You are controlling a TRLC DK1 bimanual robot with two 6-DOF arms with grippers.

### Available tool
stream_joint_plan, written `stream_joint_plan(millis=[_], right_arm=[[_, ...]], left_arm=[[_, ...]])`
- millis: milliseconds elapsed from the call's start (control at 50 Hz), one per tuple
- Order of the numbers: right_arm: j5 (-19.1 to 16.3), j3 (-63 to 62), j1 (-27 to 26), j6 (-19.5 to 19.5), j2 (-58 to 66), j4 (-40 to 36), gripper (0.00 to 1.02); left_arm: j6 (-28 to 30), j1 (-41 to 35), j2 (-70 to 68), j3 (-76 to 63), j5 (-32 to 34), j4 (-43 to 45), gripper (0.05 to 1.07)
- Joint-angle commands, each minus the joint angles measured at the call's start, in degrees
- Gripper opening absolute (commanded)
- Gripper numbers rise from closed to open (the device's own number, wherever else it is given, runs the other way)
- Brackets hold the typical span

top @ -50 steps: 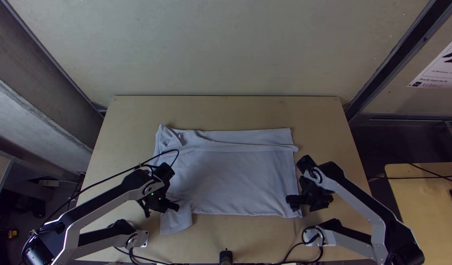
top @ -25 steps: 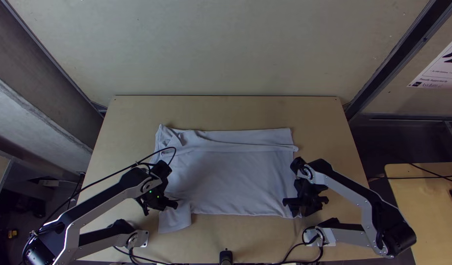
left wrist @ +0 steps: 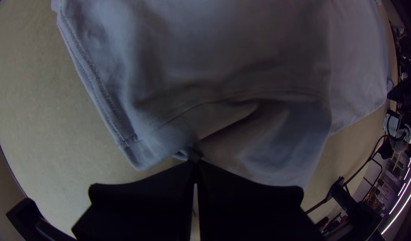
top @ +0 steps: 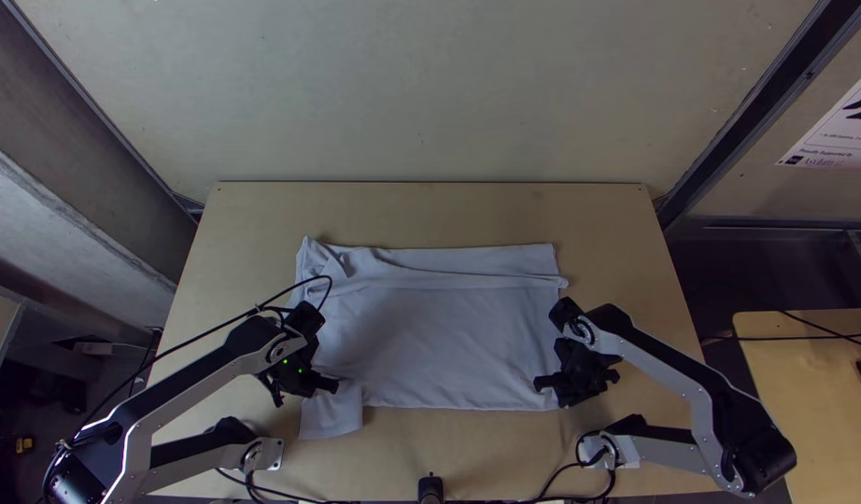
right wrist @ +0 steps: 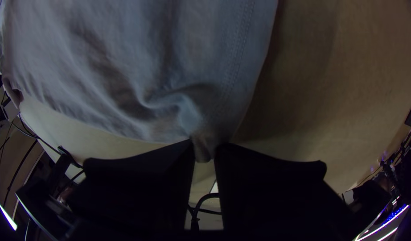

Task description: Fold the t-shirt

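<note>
Pale grey t-shirt [top: 449, 345] is spread on the table [top: 486, 457], its near side pinched by left gripper [left wrist: 195, 164] and right gripper [right wrist: 204, 145]; a fold seems prepared, an even lift called for.

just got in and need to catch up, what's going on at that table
Two robot arms are folding a pale t-shirt on a wooden table. The left pincer is closed on the cloth near a sleeve, and the right pincer pinches the near right corner. The shirt lies mostly flat, with a folded strip along its far side.
</note>
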Motion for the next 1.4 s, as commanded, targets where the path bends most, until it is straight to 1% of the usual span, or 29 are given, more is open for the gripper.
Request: stream_joint_plan(millis=[0, 100, 200, 260, 380, 520, 620, 900, 1140, 1380], right_arm=[[-0.3, -0.2, 0.5, -0.4, -2.0, 0.1, 0.02], [-0.3, 2.0, 0.3, -0.4, -3.8, -1.8, 0.02], [-0.3, 3.9, -1.8, -0.6, -6.2, -1.9, 0.02], [-0.2, 4.8, -3.9, -1.3, -6.5, -1.9, 0.02], [0.0, 6.6, -8.7, -4.0, -6.0, -1.9, 0.02], [0.3, 10.4, -11.9, -5.0, -5.1, -1.9, 0.02], [0.5, 13.4, -12.6, -5.0, -3.8, -1.8, 0.02], [1.3, 19.8, -13.2, -4.7, 0.7, -0.3, 0.02], [1.9, 26.4, -13.4, -4.5, 6.0, 1.7, 0.02], [3.4, 33.3, -13.9, -4.8, 12.5, 2.6, 0.02]], left_arm=[[0.3, 0.6, -0.3, 1.9, -0.2, -0.7, 0.08], [0.5, 1.7, -1.6, 4.2, -0.2, -1.3, 0.08], [2.9, 4.4, -2.9, 6.2, -0.2, -2.3, 0.08], [4.4, 6.5, -3.2, 7.2, -0.3, -3.1, 0.08], [8.2, 11.9, -3.1, 8.4, -0.3, -4.7, 0.08], [12.6, 16.8, -3.2, 10.5, -0.4, -5.7, 0.08], [15.0, 19.7, -2.5, 13.1, -0.5, -5.8, 0.08], [17.2, 24.0, 3.8, 23.5, -0.5, -6.6, 0.08], [17.1, 23.5, 10.2, 30.5, -0.4, -6.8, 0.08], [17.8, 23.2, 16.3, 36.2, -0.5, -6.8, 0.08]])
